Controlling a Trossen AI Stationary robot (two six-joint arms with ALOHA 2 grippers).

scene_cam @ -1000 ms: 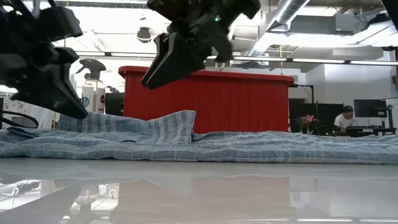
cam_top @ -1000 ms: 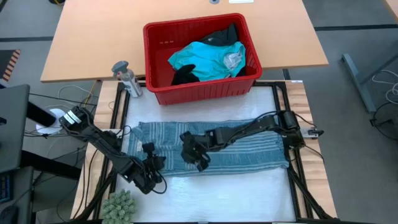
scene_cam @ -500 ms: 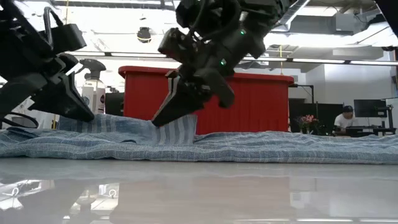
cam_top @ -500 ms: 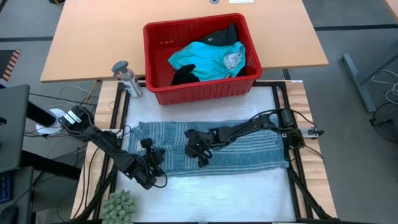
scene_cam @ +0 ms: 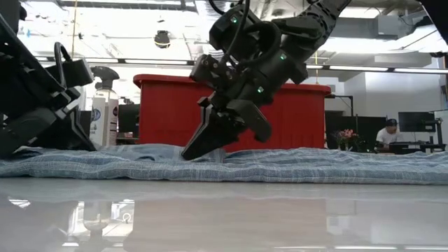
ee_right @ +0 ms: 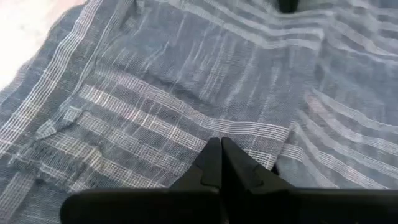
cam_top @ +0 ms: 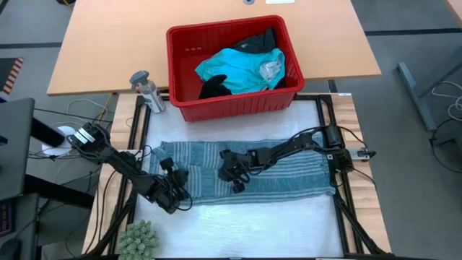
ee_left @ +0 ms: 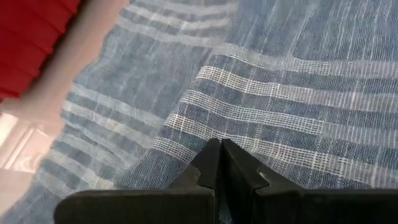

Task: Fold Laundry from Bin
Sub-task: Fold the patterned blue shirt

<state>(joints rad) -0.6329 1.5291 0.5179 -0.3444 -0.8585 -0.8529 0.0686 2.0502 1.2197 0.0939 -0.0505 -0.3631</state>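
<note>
Just dropped both grippers onto the striped garment [cam_top: 242, 173] spread in front of the bin [cam_top: 232, 65] — left gripper [ee_left: 219, 163] and right gripper [ee_right: 219, 159] fingers pressed together, fold flattened, ready to smooth.

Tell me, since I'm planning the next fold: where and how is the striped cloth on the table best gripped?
Probably at a free corner or hem, pinched from above. The blue-grey striped garment lies spread flat, so only thin edges offer purchase. The left gripper sits shut at its left end, the right gripper shut near the middle; the right-hand corners stay free, away from the bin.
</note>
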